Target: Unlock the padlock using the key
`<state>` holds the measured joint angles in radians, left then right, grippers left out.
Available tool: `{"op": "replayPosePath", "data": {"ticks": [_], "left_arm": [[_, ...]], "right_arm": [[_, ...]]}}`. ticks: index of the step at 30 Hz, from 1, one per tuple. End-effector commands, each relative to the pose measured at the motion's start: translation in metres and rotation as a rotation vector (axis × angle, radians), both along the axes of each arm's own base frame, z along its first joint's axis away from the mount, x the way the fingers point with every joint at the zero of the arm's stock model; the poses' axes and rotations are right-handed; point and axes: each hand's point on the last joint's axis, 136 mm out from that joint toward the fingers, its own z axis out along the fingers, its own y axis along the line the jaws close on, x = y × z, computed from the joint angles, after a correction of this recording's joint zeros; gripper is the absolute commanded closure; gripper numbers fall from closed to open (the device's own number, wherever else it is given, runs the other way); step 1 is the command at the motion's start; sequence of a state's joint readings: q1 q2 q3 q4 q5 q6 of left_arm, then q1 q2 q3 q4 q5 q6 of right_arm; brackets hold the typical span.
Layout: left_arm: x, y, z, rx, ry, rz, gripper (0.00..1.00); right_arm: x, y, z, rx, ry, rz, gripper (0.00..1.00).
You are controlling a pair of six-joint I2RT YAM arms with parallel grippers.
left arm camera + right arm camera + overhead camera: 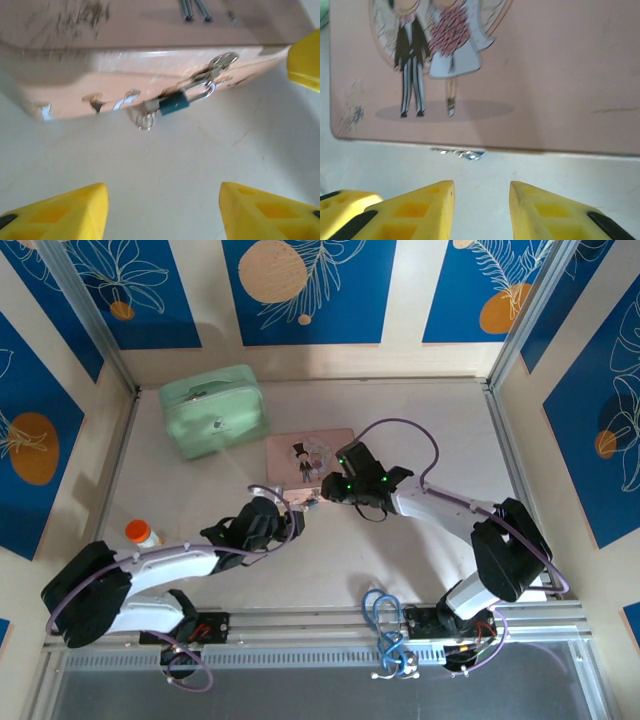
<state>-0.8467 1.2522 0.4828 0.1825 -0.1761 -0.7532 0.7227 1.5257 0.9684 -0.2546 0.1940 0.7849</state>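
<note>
The blue padlock (pixel 175 104) hangs by its silver shackle (pixel 204 92) from the clasp on the front wall of the pink tin (pixel 100 85). The silvery key (pixel 149 106) juts from the padlock's left end, a small ring dangling under it. My left gripper (pixel 162 200) is open just in front of the lock, with bare table between its yellow fingers (pixel 65 212). My right gripper (pixel 481 192) is open over the tin's near edge. Below that edge a sliver of the padlock (pixel 472 154) peeks out. Seen from above, the left gripper (pixel 297 512) and right gripper (pixel 328 490) meet at the tin's front.
A mint green case (pixel 213 410) stands at the back left, just behind the pink tin (pixel 310 452). An orange-capped bottle (pixel 143 533) sits by the left arm. A yellow finger of the other gripper (pixel 306 65) shows at the right edge of the left wrist view.
</note>
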Motion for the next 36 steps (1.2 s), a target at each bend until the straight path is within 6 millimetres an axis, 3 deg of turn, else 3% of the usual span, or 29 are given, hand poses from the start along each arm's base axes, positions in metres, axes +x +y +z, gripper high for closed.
{"op": "replayPosePath", "data": {"ticks": [1, 4, 6, 9, 14, 19, 25, 36], "left_arm": [[0.011, -0.006, 0.039, -0.111, 0.009, 0.058, 0.41], [0.027, -0.002, 0.084, -0.129, -0.055, 0.080, 0.40], [0.038, 0.001, 0.107, -0.117, -0.077, 0.088, 0.39], [0.060, 0.004, 0.123, -0.053, -0.084, 0.096, 0.39], [0.095, 0.004, 0.108, -0.050, -0.004, 0.101, 0.43], [0.113, -0.002, 0.084, -0.008, 0.042, 0.077, 0.45], [0.127, 0.003, 0.066, -0.021, 0.072, 0.088, 0.46], [0.136, 0.009, 0.050, -0.048, 0.101, 0.096, 0.47]], "right_arm": [[-0.028, 0.024, -0.019, 0.065, 0.009, 0.025, 0.61], [-0.024, 0.033, -0.038, 0.156, -0.039, -0.093, 0.55], [-0.021, 0.046, -0.050, 0.210, -0.046, -0.110, 0.43], [-0.014, 0.055, -0.068, 0.212, -0.043, -0.134, 0.36], [0.002, 0.049, -0.067, 0.213, -0.131, -0.181, 0.32], [0.011, 0.041, -0.084, 0.194, -0.099, -0.255, 0.38], [0.014, 0.026, -0.087, 0.145, -0.112, -0.315, 0.46], [0.025, 0.018, -0.084, 0.054, -0.136, -0.311, 0.63]]}}
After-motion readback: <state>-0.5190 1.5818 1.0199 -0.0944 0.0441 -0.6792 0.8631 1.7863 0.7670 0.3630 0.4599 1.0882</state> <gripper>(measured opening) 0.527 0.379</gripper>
